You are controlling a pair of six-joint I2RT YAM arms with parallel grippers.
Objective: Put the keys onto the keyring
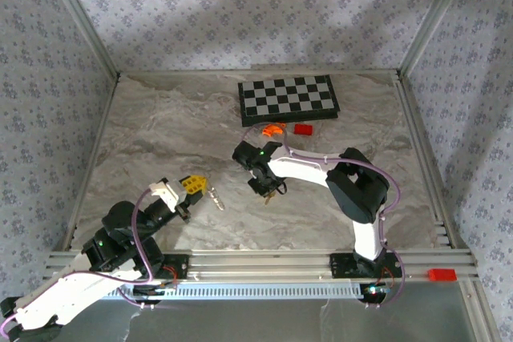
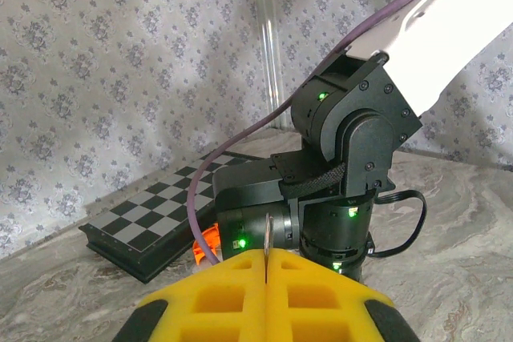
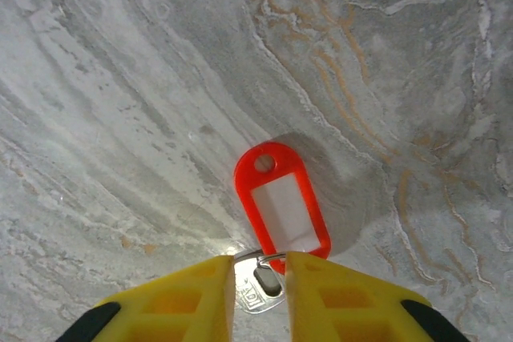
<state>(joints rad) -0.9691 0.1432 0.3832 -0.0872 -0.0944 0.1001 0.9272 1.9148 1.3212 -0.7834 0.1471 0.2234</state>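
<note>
Marble tabletop [image 3: 120,78]; keys [image 3: 282,206]: red oval tag, white window, silvery key.

A lab-style robot test booth: aluminium frame posts [image 1: 80,18], floral-papered wall panels [image 1: 240,14], marble-print tabletop [image 1: 160,134].

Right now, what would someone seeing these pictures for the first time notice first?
The bright red-orange plastic key tag with a white label stands out first, lying on the marbled grey table with its silvery metal end between the yellow fingers of the right pincer. Next come the black-and-white chessboard at the table's far side and the left pincer, shut on a thin silvery metal piece.
</note>
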